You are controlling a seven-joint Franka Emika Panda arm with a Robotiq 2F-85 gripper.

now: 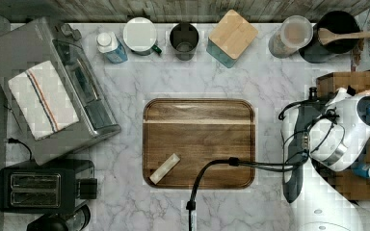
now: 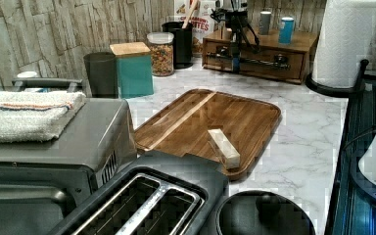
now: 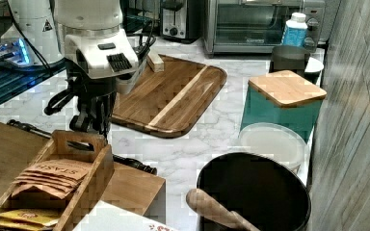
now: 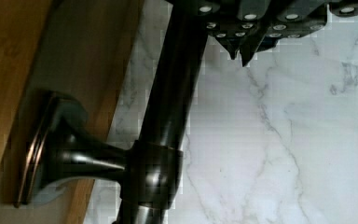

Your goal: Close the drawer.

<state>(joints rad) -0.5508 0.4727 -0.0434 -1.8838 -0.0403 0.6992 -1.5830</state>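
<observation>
Drawer [image 2: 269, 68] of medium-brown wood, with flat smooth-grained sides, sits in the low wooden cabinet [image 2: 303, 41] at the far end of the table in the left view. I cannot tell how far out it stands. Its long black bar handle [image 4: 172, 93] is a glossy round rod that runs across the front on a flared metal post with a rounded foot [image 4: 42, 158].

My tool [image 4: 240, 53] hangs just beside that bar on the marble side, not around it. Its two dark pointed fingertips [image 4: 249, 55] are drawn together with nothing between them. In the right view the tool [image 3: 89, 127] points down next to a wooden tea caddy [image 3: 72, 178].

The white veined marble table [image 1: 125, 86] is smooth and bare in front of the handle. Between it and the rounded-corner dark wooden cutting board [image 1: 198, 144] there is a strip of open stone. A pale rectangular block [image 1: 165, 168] lies near the board's edge, well apart from the tool. A black cable [image 1: 207, 168] crosses the board's corner towards the arm.
</observation>
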